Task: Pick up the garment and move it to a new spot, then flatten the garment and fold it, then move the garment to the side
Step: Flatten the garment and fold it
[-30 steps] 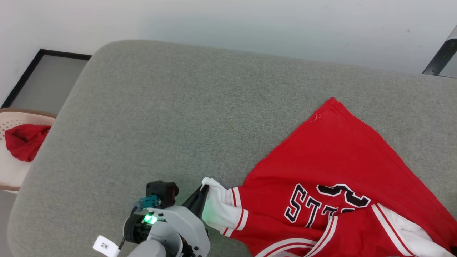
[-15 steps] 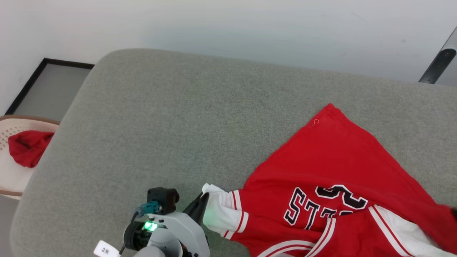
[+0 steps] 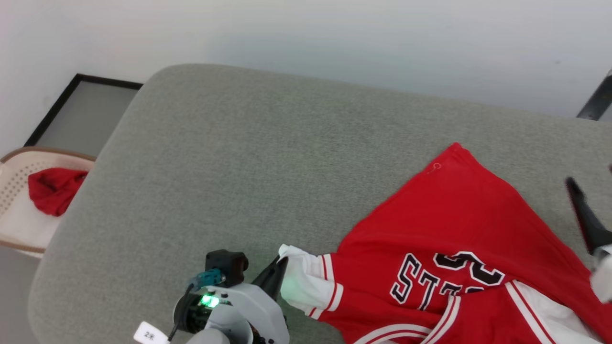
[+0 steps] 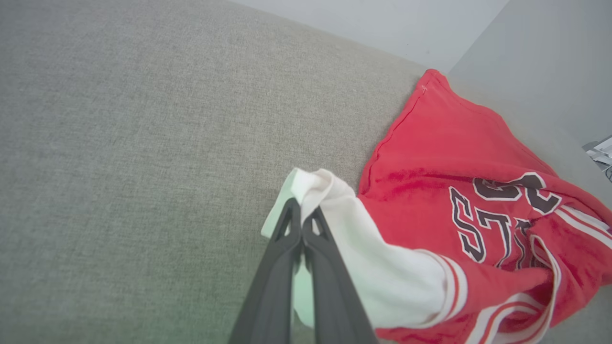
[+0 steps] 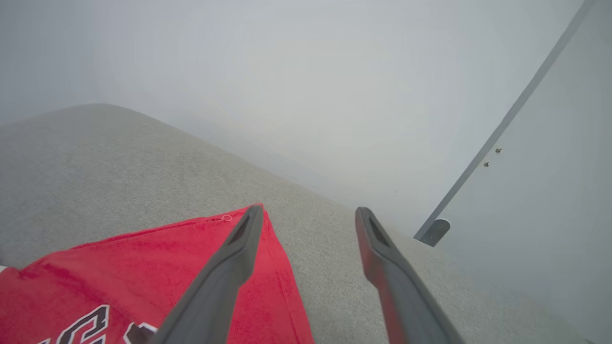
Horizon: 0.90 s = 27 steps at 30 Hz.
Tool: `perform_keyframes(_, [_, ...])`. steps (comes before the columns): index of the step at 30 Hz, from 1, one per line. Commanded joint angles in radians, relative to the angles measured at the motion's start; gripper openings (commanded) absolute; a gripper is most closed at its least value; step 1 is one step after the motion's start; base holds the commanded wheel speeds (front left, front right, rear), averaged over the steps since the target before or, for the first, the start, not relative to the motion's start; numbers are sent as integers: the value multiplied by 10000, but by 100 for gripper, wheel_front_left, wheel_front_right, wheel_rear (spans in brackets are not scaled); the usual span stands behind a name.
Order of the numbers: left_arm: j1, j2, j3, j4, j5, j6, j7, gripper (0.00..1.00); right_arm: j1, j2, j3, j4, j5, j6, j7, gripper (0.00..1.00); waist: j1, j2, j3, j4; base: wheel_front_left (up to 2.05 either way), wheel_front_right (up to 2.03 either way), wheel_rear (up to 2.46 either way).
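Note:
The garment (image 3: 454,229) is a red jersey with white sleeves and black lettering, lying rumpled on the right part of the grey cushion (image 3: 239,157). My left gripper (image 3: 282,265) is shut on the end of its white left sleeve (image 4: 334,205), fingertips pinched together at the cloth in the left wrist view. My right gripper (image 5: 310,212) is open and empty, held up to the right of the garment's far red corner (image 5: 248,224). One of its dark fingers (image 3: 583,215) shows blurred at the right edge of the head view.
A pale perforated basket (image 3: 14,167) holding a small plain red cloth (image 3: 52,191) stands off the cushion's left end. A pale wall runs behind the cushion, with grey floor edged by a black skirting strip at far left and a grey rail (image 5: 502,124) at right.
My right gripper has risen into the head view at the right edge, open. The head camera has shifted, so the scene slid slightly right. The left gripper still holds the sleeve.

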Motion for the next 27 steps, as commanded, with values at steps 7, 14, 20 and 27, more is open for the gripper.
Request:
perform_keyframes(7, [-512,-324,-385,84,278,-181,48,0,-2787,-472,1611,2753,854,-4,1318,100,-1,0,360,797,0,0,0])
perform_keyframes(14, [-1157,-982,-734,356,391,-501,-26,0,-5252,-909,2881,5474,2071,-5,3741,100,-1,0,1007,1697,0,0,0])
perform_keyframes(20, [-1577,-1517,-967,738,420,-791,-204,0,-6719,-913,3859,7186,2698,-4,5531,100,-1,0,1505,2219,0,0,0])
perform_keyframes(27, [-1946,-1837,-1057,1194,314,-1016,-422,0,-7669,-809,4527,8789,2680,-5,6834,100,-1,0,1966,2571,0,0,0])
